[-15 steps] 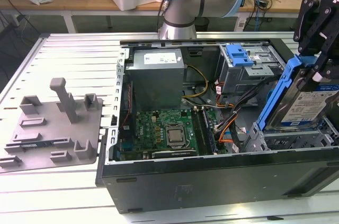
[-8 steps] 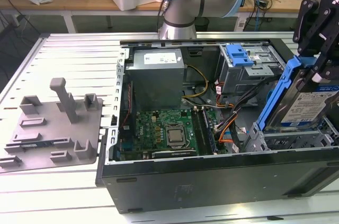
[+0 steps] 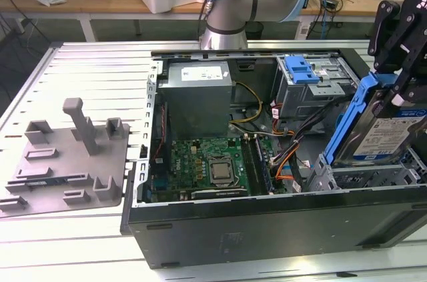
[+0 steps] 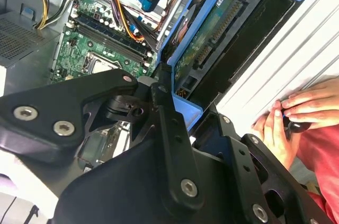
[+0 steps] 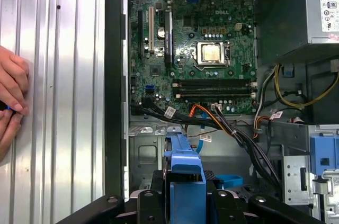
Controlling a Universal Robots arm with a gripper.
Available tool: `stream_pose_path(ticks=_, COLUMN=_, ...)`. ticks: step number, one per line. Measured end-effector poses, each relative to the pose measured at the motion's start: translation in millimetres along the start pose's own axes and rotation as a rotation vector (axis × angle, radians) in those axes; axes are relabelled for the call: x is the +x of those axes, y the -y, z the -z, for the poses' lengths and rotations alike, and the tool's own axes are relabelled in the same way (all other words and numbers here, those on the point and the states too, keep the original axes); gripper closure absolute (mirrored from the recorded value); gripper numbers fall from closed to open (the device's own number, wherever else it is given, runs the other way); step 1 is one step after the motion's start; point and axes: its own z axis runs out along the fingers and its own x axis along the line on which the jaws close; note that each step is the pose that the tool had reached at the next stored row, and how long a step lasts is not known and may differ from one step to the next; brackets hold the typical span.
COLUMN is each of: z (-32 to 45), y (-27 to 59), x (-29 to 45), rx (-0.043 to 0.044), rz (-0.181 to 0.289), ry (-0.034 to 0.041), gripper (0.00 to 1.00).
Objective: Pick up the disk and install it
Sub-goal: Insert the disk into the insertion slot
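Pincer (image 5: 185, 192) clamped on disk (image 3: 385, 137); disk hangs beneath, tilted, over PC case (image 3: 267, 229) corner.

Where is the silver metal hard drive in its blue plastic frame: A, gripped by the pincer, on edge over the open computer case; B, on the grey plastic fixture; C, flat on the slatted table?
A: in the exterior view the black pincer grips the silver metal hard drive in its blue plastic frame, tilted on edge above the open black computer case.

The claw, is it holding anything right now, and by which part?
Yes, the claw holds the disk, gripped by the upper end of its blue carrier frame.
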Motion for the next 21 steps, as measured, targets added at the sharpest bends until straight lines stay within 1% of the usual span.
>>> stream_pose_path(ticks=21, z=-9.7, y=0.6, x=0.0, rx=0.0001, rz=0.001, ry=0.0000, gripper=0.63)
